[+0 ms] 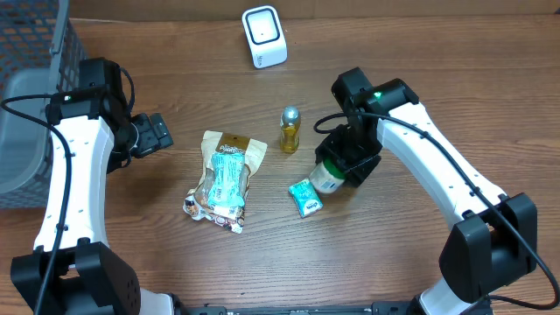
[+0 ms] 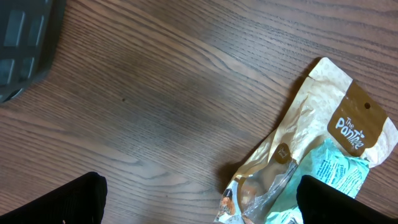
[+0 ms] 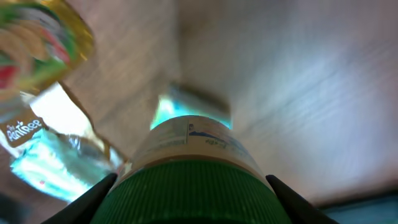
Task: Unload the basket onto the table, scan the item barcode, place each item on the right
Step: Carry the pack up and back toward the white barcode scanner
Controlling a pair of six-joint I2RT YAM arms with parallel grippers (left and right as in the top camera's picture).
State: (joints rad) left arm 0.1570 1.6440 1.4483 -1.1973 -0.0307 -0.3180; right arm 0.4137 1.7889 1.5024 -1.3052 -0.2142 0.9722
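Right end effector (image 1: 344, 164) grips green-lidded jar (image 1: 327, 179) by its lid, just beside teal packet (image 1: 305, 198). Left end effector (image 1: 158, 133) wide, empty. Next: present label barcode squarely to scanner (image 1: 263, 37).

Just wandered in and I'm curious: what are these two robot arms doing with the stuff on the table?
The right hand grips a green-lidded jar, close to a teal packet. The left hand is open and empty, beside a snack bag. A white scanner stands at the table's far edge, well away from the jar. A small gold bottle stands alone between them.
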